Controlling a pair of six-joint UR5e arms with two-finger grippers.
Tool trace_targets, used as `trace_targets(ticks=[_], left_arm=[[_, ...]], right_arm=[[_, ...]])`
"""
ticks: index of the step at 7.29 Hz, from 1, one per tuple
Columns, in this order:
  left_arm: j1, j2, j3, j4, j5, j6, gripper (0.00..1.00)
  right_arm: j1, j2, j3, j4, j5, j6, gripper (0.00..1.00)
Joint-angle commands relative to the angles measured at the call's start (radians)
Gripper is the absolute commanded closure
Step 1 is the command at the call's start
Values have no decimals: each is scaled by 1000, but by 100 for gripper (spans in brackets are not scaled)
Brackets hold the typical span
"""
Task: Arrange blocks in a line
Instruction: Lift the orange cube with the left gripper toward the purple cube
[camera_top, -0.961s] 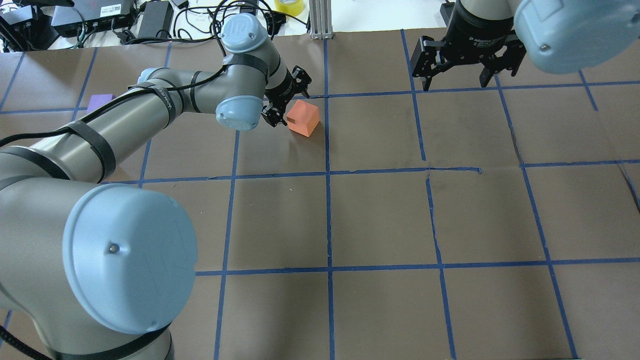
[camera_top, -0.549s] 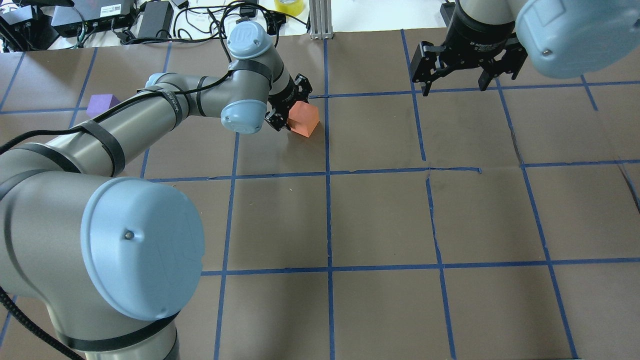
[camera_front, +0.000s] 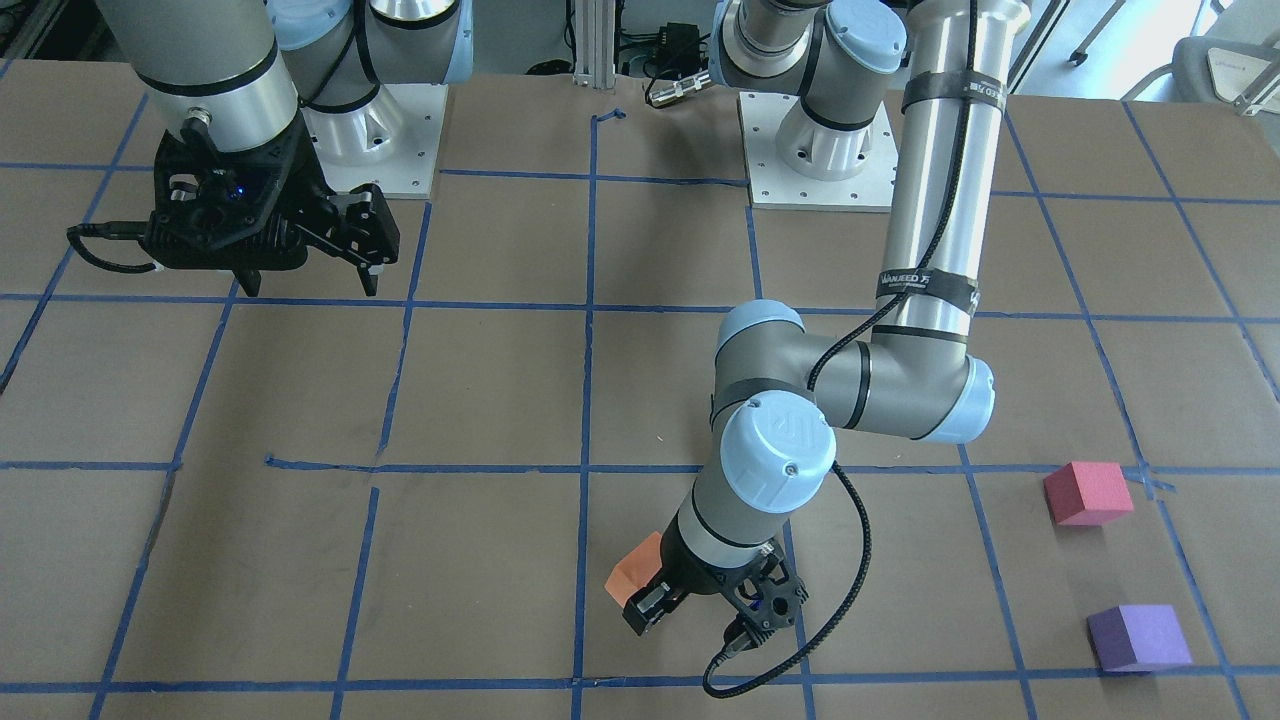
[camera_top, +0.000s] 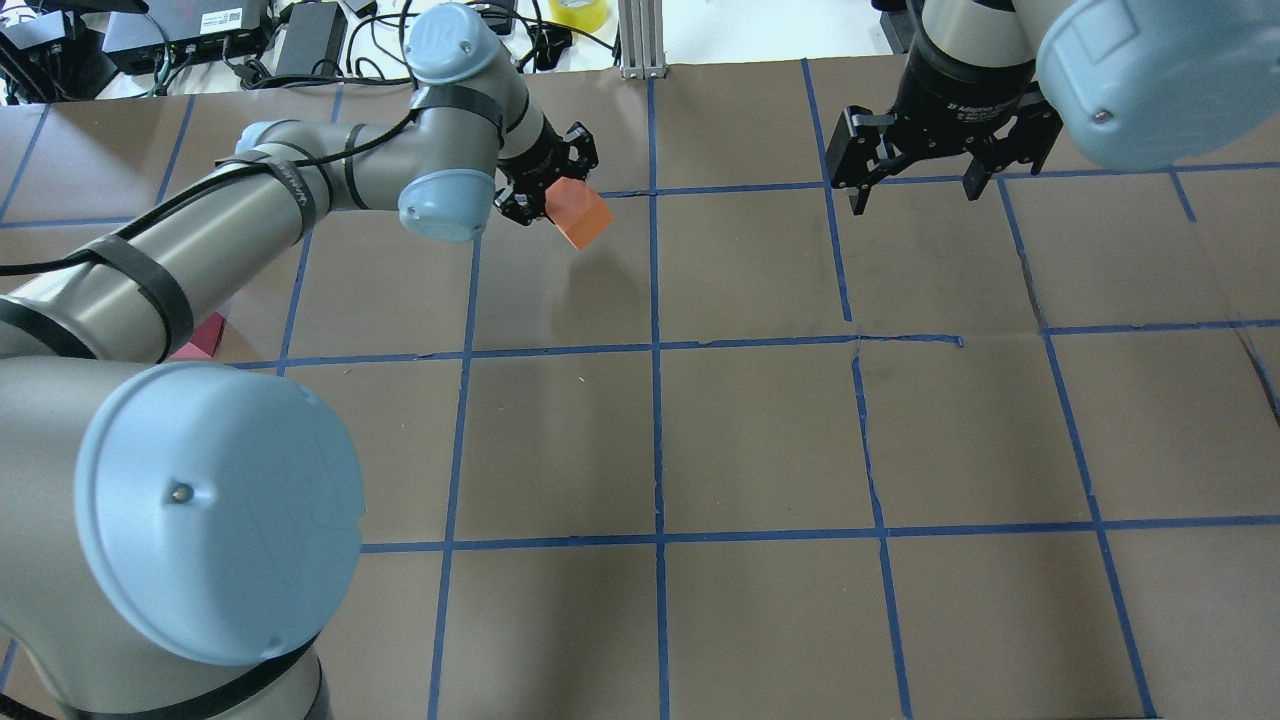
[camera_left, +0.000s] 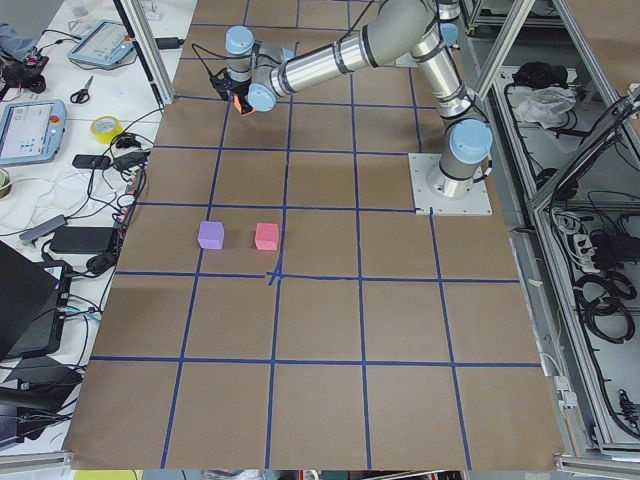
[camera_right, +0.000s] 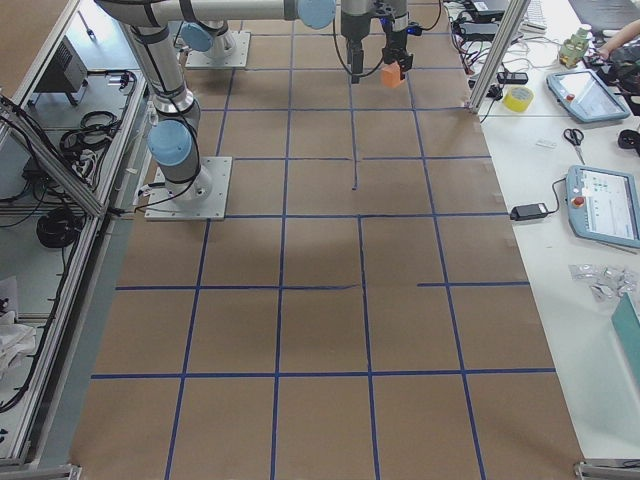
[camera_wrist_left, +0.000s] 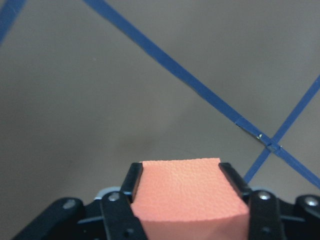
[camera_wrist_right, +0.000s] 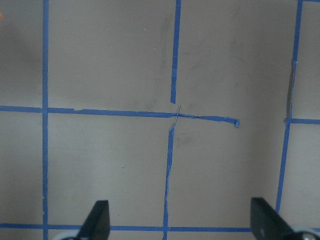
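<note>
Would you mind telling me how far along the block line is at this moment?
The pinkish-red block and purple block sit side by side, apart, a possible start of the line. In hand: the left gripper has its jaws shut on the orange block, lifted off the table. Left: carrying it over beside them. The right gripper hangs open, empty.

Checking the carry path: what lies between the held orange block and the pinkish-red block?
Between orange block and pinkish-red block, only taped brown table surface; exterior left view shows it.
</note>
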Motion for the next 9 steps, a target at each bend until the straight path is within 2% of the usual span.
trace_targets(ticks=[1,2,3,4,5,6,8,9], left_arm=[[131,80,1,-122,-90,311,79],[181,105,-1,-182,-85,452,79],[210,110,-6,-217,-12,599,80],[222,125,-4,-248,84,676,80],[248,148,-6,-300,178,774,80],[267,160,-1,-301,242,844,80],[439,127,-9,-291,190,1055,80],[490,115,-1,-282,167,1185,80]], right_arm=[[-8,-8,0,32,12,1,0],[-19,-9,0,43,12,1,0],[-19,-15,0,40,18,1,0],[-19,-17,0,43,59,-1,0],[-19,-20,0,48,70,-1,0],[-19,-22,0,48,70,-2,0],[-19,-22,0,46,70,-18,0],[-21,-22,0,52,56,-18,0]])
